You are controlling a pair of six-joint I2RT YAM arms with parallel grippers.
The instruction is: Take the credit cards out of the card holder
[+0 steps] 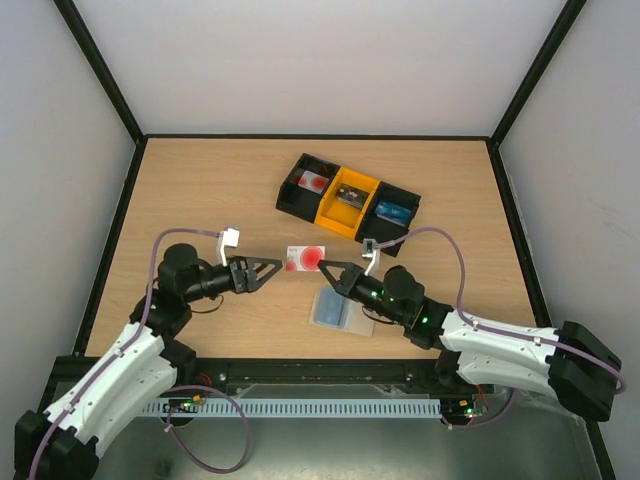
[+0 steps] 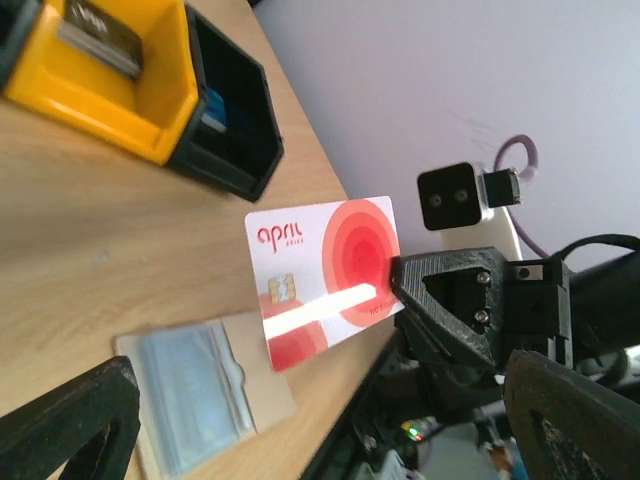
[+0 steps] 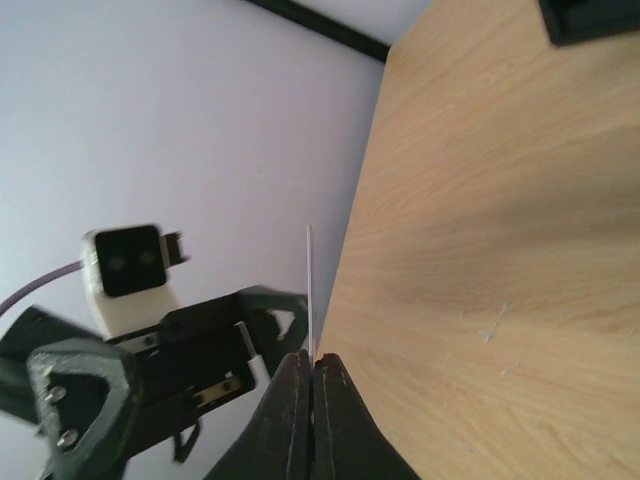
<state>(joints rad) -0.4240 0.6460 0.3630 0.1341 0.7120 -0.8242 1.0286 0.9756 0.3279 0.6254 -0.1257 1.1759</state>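
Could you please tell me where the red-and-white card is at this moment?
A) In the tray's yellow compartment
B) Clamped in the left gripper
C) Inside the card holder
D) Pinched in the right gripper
D: the right gripper is shut on one edge of the red-and-white card and holds it above the table, while the left gripper is open and not gripping it.

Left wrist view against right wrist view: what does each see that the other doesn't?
Only the left wrist view shows the card's printed red-and-white face, the tray's yellow compartment and the card holder lying flat on the table. Only the right wrist view shows the card edge-on, a thin line pinched in the shut right gripper, with the open left gripper and its camera behind. Both show the card, the right gripper holding it, and the wooden table.
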